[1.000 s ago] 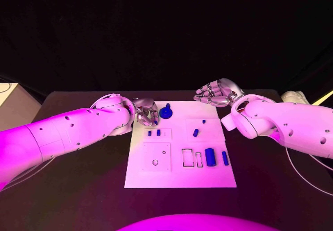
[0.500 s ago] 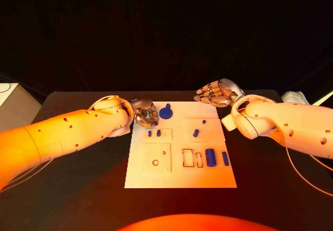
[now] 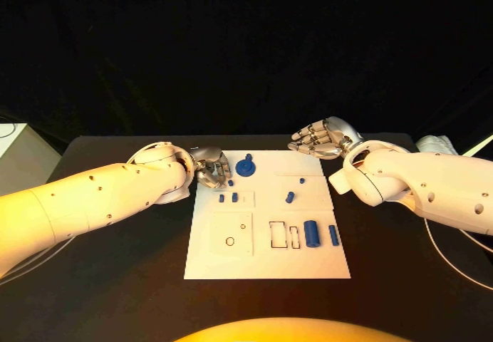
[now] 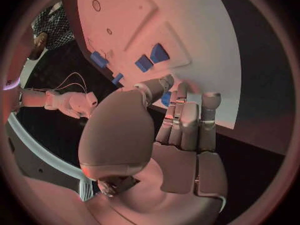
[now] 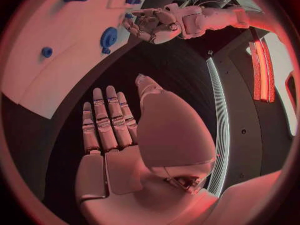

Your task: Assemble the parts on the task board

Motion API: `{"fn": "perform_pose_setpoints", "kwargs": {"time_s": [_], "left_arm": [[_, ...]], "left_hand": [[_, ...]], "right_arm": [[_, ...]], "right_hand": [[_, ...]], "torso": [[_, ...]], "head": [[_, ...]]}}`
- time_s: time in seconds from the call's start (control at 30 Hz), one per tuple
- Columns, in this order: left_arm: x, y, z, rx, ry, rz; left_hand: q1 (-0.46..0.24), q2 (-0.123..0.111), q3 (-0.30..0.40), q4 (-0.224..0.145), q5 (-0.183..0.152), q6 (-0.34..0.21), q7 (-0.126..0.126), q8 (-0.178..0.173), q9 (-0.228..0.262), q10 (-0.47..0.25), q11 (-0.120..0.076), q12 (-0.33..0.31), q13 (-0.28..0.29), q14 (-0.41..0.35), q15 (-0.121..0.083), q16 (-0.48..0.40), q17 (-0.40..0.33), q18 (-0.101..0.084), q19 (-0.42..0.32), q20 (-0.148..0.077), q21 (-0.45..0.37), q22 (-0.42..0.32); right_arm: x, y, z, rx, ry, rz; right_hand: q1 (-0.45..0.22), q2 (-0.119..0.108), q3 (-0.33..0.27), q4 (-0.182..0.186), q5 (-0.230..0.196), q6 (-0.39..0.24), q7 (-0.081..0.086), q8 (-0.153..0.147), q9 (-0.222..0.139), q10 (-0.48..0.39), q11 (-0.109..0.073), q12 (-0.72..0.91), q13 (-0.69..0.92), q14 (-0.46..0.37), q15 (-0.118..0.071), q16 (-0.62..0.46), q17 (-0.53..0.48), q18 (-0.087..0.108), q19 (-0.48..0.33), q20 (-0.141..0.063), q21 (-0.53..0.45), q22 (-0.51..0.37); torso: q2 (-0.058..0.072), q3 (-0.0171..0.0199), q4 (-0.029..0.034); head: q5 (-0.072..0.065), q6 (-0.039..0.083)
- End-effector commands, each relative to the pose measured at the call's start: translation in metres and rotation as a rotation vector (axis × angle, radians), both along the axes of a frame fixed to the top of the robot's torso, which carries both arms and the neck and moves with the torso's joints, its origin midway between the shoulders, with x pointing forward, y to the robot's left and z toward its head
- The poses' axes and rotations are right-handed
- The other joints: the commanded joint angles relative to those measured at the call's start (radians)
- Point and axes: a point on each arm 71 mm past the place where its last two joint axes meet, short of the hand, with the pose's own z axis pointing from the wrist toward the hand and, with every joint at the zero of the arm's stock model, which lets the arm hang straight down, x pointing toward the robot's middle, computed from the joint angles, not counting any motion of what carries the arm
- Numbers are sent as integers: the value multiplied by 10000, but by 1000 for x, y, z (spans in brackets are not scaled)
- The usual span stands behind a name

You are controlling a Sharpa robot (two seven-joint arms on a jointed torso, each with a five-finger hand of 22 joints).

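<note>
The white task board lies mid-table. My left hand is at its far left corner; in the left wrist view the thumb and fingers are partly open beside a small blue part at the board's edge. A round blue part stands just right of that hand. Two small blue parts sit in a recess below it. A short blue piece, a blue cylinder and a thin blue bar lie further right. My right hand hovers off the board's far right corner, holding nothing.
Black table surrounds the board on all sides. Empty outlined recesses mark the board's near left part. The right wrist view shows the round blue part, the board and my left hand beyond my right palm.
</note>
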Motion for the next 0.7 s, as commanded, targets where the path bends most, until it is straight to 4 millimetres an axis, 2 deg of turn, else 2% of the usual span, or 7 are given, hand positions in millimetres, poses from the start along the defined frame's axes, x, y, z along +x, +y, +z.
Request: {"fn": "perform_pose_setpoints", "kwargs": {"time_s": [0.03,0.23,0.37,0.43,0.47,0.6,0.7], "left_arm": [[0,8,2,-106,-5,188],[-2,33,9,-1045,206,641],[-5,47,20,-3025,512,868],[-8,53,26,-4332,763,884],[-10,56,29,-5057,938,888],[-18,68,38,-7371,1525,1064],[-25,76,41,-8909,1975,1326]], "left_hand": [[-18,-64,-58,-6,21,-52,-2,-56,-13,-44,11,-61,15,-124,18,-79,-98,-52,-108,11,-110,-76],[78,-13,-42,-45,24,35,74,-18,35,-244,92,-143,43,-596,74,-314,-881,30,-480,40,-385,-442],[202,81,107,-117,20,244,213,59,95,-539,248,-172,67,-1673,183,-955,-2578,134,-977,117,-727,-889],[233,119,156,-155,23,293,285,50,111,-728,321,-149,81,-2499,249,-1555,-3835,305,-1743,174,-1262,-1574],[234,124,158,-162,20,279,300,35,110,-810,340,-158,75,-2607,262,-1689,-3907,306,-1799,185,-1317,-1598],[138,154,-4,-110,18,198,332,-27,109,-875,363,-39,114,-2705,289,-1967,-4086,312,-1798,219,-1406,-1658],[35,148,-254,-32,18,187,346,-39,133,-1021,385,36,138,-2879,319,-2255,-4245,313,-1884,250,-1646,-1800]], "right_arm": [[0,-3,-2,-1031,-81,679],[0,-11,-4,-3166,-458,1536],[0,-14,-6,-4891,-883,2104],[-1,-14,-7,-5784,-1124,2340],[-1,-14,-7,-6240,-1247,2442],[-2,-14,-9,-7517,-1615,2640],[-4,-12,-11,-8147,-1877,2684]], "right_hand": [[427,-51,548,-285,-361,118,95,-50,-25,-63,-118,-44,-11,758,-239,462,199,90,1171,-166,512,175],[769,-549,2361,-745,-787,680,-213,63,-12,693,-510,26,9,2237,-815,1251,848,82,2556,-776,1222,411],[582,-647,2470,-1255,-1125,1181,-473,185,43,1438,-854,69,26,4048,-1457,2430,1759,35,4050,-1489,2618,1168],[399,-619,2425,-1461,-1161,1362,-576,165,33,1670,-986,2,22,4818,-1597,3121,2337,35,4434,-1797,3419,1681],[255,-634,2473,-1601,-1171,1508,-659,134,22,1859,-1061,-25,31,5114,-1683,3752,2863,2,4529,-1958,4001,2091],[-158,-800,2833,-1821,-1241,1631,-729,-44,-14,1931,-1122,-65,32,5192,-1741,5528,4261,3,4463,-2072,5158,2992],[-540,-1040,3183,-1880,-1300,1621,-716,-155,12,1491,-1063,-87,9,5296,-1672,8694,7247,24,4560,-2028,5803,3529]], "torso": [[-15,-6,-7],[-14,-1,2],[-8,-6,-3],[0,-10,-13],[10,-14,-21],[11,-25,-20],[-3,-28,0]], "head": [[-52,28],[-202,130],[-352,196],[-431,233],[-456,248],[-548,289],[-596,290]]}}
